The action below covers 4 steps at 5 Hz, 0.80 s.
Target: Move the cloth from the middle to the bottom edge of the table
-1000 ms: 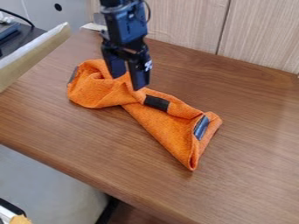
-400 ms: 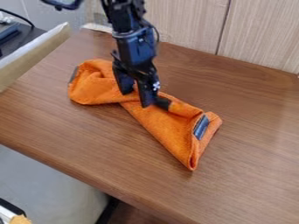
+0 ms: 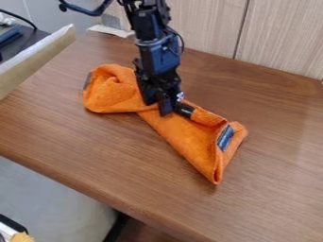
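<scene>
The black gripper hangs down over the middle of the table and is shut on the orange cloth at its narrow, bunched waist. Folded and twisted, the cloth lies on the brown wooden table, with a rounded bundle to the left of the gripper and a long wedge running toward the lower right. A dark patch on the cloth shows just right of the fingers, and another sits near its right end. Part of the waist is hidden behind the fingers.
Pale wood panels stand along the table's back edge. A light-coloured board edge borders the upper left, with a dark object behind it. The table's front edge runs diagonally from the left side down to the bottom.
The gripper has come down and to the right onto the cloth, and its fingers have drawn closer together. The whole cloth has shifted slightly to the right.
</scene>
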Each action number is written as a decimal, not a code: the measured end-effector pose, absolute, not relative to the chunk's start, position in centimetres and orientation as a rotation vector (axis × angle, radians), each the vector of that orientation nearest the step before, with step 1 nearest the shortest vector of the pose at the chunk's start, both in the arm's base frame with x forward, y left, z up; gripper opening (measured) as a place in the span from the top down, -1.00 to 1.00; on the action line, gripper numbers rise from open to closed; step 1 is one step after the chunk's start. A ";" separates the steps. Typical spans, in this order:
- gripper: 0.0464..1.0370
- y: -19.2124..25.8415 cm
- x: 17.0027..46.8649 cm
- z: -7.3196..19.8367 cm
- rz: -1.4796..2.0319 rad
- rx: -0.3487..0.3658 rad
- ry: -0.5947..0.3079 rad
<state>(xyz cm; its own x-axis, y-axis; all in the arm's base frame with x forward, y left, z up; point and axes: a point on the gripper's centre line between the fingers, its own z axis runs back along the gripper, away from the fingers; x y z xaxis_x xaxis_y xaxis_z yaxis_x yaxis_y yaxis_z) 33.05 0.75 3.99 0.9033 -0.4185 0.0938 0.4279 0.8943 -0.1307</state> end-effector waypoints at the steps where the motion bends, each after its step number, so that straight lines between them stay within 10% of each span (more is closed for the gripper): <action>1: 0.57 0.9 33.1 4.0 -0.434 -0.141 -0.068; 4: 0.98 1.5 33.0 5.8 -0.429 -0.169 -0.100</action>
